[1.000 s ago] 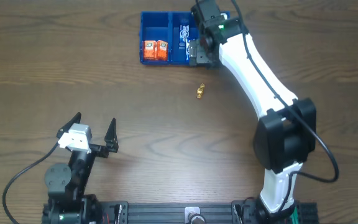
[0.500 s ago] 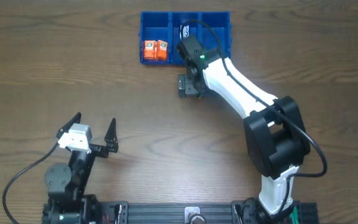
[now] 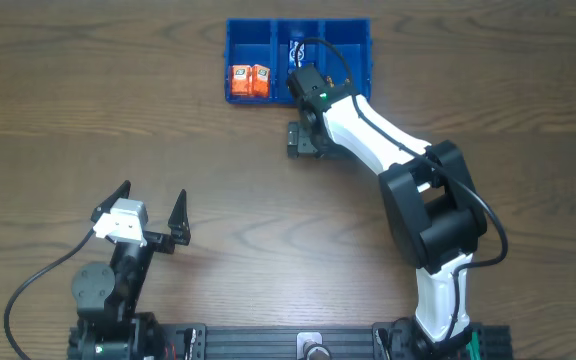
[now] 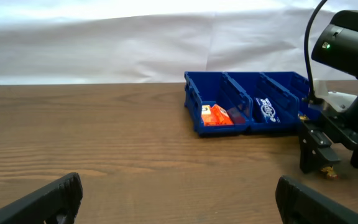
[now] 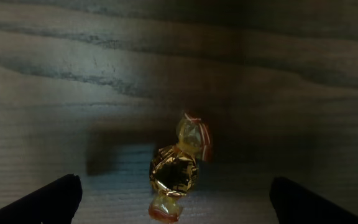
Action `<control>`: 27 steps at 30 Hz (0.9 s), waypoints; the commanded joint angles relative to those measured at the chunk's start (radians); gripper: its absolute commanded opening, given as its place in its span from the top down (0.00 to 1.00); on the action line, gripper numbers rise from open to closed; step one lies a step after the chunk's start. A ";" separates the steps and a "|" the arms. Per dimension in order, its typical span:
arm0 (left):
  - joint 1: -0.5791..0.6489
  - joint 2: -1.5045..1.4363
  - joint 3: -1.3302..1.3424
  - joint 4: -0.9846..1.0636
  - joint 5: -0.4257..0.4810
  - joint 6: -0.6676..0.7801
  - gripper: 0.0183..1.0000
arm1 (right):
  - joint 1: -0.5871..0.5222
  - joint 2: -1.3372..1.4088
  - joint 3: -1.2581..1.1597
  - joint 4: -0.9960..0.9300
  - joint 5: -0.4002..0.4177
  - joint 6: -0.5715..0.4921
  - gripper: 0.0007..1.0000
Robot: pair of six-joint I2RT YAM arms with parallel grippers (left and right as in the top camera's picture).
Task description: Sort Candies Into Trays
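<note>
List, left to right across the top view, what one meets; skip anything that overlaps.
The left end effector → orange candies → right end effector.

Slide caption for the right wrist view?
Right pincer open and low over a gold-wrapped candy lying on the wood table, the candy centred between its fingertips.

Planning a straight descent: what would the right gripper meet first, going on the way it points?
Probably the gold-wrapped candy, lying on the table between the right gripper's open fingers; depth is unclear.
</note>
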 commanded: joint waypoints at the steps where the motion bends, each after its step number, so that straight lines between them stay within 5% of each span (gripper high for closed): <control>1: 0.006 -0.006 -0.023 -0.028 0.018 0.000 0.00 | -0.020 0.036 -0.004 0.024 0.001 0.016 0.00; 9: 0.006 -0.006 -0.023 -0.028 0.018 0.000 0.00 | -0.030 0.050 -0.004 0.040 -0.006 0.016 0.03; 17: 0.006 -0.006 -0.023 -0.028 0.018 0.000 0.00 | -0.030 0.051 -0.004 0.041 -0.010 0.016 0.51; 21: 0.006 -0.006 -0.023 -0.028 0.018 0.000 0.00 | -0.028 0.051 -0.004 0.022 -0.017 0.016 0.66; 27: 0.006 -0.006 -0.023 -0.028 0.018 0.000 0.00 | -0.028 0.051 -0.004 0.007 -0.018 0.016 0.75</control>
